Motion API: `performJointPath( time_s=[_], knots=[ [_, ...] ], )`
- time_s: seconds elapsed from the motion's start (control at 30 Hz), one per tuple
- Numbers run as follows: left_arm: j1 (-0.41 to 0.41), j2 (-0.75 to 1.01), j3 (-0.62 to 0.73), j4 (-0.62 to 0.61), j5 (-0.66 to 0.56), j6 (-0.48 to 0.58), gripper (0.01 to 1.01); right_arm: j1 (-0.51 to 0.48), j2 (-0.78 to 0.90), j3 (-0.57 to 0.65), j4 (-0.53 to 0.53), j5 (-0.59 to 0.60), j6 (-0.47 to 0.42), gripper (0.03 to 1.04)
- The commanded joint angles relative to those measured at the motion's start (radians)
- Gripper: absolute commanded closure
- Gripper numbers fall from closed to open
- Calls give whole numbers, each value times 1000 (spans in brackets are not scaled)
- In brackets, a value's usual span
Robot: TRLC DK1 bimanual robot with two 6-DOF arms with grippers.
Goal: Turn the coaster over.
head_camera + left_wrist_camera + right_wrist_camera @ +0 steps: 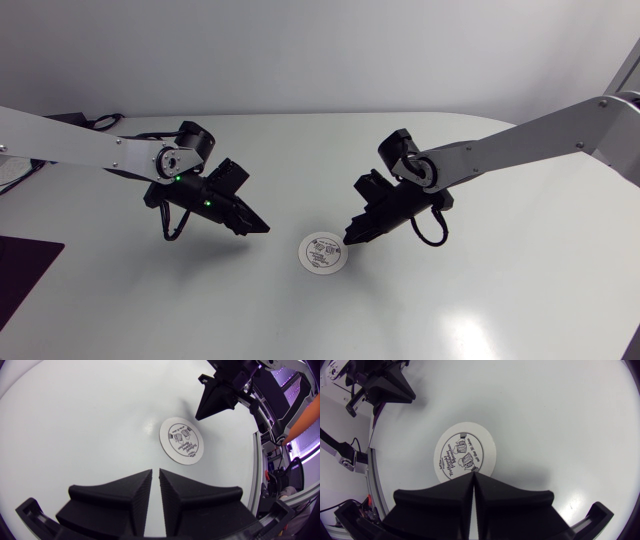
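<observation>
Notably, left gripper (pixel 258 228) and right gripper (pixel 352 240) are each shut; flat beer coaster (pixel 324 252) could be shoved across counter (pixel 480 300), not lifted.

coaster (pixel 325 252): white, black print | table (pixel 480 300): white | fingers (pixel 125 497): black

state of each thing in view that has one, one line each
coaster, flat on the table, printed side up
left gripper, shut, empty, short of the coaster
right gripper, shut, empty, tips at the coaster's edge
</observation>
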Motion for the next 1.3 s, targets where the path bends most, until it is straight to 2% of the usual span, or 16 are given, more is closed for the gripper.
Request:
performJointPath(
  time_s=[0.0, 0.33, 0.6, 0.83, 1.27],
  knots=[
    [-7, 32, 35, -18, 16, 23, 887, 25, 47, 24, -31, 0, -21, 1015],
    [-2, 32, 58, -59, 33, 26, 884, 42, 148, 55, -58, 11, -21, 1015],
    [-17, 40, 69, -88, 45, 29, 882, 59, 164, 61, -71, 21, -19, 1015],
    [-34, 167, 158, -223, 89, 82, 880, 91, 162, 64, -71, 23, -19, 1015],
    [-68, 277, 256, -297, 183, 87, 882, 114, 156, 61, -63, 46, -21, 1015]
  ],
)
